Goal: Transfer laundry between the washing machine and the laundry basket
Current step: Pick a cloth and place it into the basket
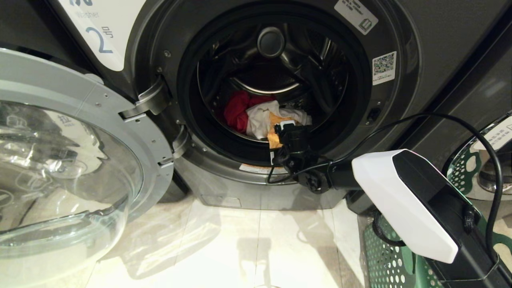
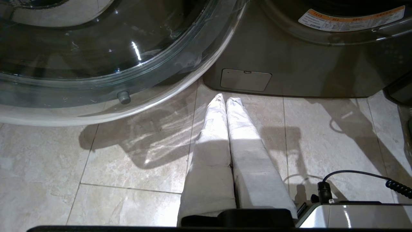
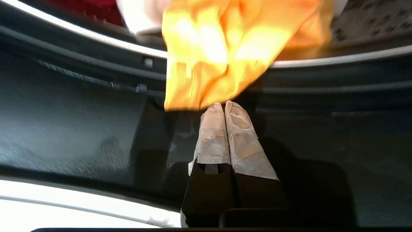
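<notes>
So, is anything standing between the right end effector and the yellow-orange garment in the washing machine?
Nothing visible does. The right end effector, fingers shut, has its tips at the lower edge of the yellow-orange garment, which hangs over the drum's front rim. Whether cloth is pinched, I cannot tell.

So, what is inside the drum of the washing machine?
Inside the drum lie a red garment, a white garment and a yellow-orange garment hanging over the rim. The right gripper covers part of it; anything beneath the pile is hidden.
</notes>
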You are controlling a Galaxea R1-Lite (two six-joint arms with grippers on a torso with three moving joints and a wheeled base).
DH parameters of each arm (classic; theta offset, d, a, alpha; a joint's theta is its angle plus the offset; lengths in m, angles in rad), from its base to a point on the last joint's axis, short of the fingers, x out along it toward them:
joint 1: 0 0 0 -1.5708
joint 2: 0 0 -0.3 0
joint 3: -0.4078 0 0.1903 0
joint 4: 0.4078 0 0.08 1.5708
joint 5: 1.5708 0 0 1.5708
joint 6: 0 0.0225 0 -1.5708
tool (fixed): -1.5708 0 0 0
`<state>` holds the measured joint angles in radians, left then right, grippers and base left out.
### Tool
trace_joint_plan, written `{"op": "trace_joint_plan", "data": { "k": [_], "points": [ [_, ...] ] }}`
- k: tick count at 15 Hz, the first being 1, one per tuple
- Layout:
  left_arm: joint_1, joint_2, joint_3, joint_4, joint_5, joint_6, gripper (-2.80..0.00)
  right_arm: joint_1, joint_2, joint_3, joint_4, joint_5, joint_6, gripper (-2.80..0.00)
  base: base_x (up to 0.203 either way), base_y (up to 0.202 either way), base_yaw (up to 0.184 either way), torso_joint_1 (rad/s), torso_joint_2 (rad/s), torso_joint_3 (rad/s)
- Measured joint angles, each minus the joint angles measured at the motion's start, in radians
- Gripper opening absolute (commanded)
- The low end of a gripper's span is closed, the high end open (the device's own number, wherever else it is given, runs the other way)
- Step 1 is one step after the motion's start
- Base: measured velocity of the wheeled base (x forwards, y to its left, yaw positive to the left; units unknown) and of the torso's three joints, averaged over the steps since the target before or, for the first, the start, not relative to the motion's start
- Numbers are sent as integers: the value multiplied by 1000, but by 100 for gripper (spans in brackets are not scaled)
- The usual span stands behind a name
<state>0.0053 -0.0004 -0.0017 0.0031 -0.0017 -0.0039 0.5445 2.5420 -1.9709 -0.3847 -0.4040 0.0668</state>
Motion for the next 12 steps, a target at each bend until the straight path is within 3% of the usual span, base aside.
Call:
{"op": "trace_joint_plan", "data": {
  "k": [7, 12],
  "points": [
    [0, 0, 0, 0, 0, 0, -280, 53, -138, 10, 4, -25, -19, -280, 0, 0, 0, 0, 0, 0],
    [0, 0, 0, 0, 0, 0, -280, 95, -242, 153, 6, -69, -47, -280, 0, 0, 0, 0, 0, 0]
  ]
}}
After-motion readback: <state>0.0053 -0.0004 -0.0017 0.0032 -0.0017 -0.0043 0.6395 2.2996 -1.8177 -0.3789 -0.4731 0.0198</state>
